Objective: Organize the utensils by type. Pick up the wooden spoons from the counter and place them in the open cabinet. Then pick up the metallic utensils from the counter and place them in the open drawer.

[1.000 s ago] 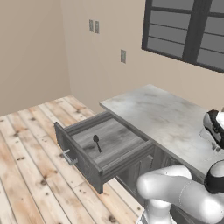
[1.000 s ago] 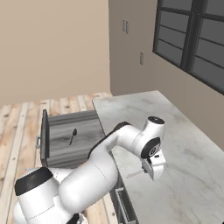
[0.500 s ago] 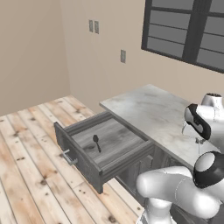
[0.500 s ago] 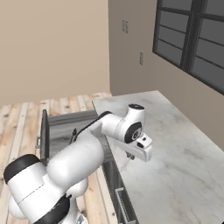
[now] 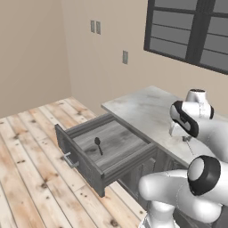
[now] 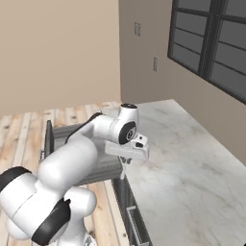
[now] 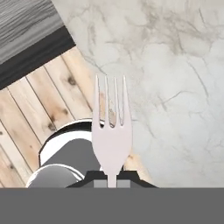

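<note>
Currently: dark grey spoon [image 5: 98, 144] lies in the open drawer [image 5: 84, 167], one metallic item stowed. Silver fork [image 7: 111, 133], pinched by its handle in the closed hand [image 6: 124, 166], hangs over the worktop [image 6: 192, 158] edge beside the drawer, still to be delivered. Fork's long axis runs along the fingers, tines pointing away from the hand.

Pincer [image 7: 112, 178] clamped; arm bent low
</note>
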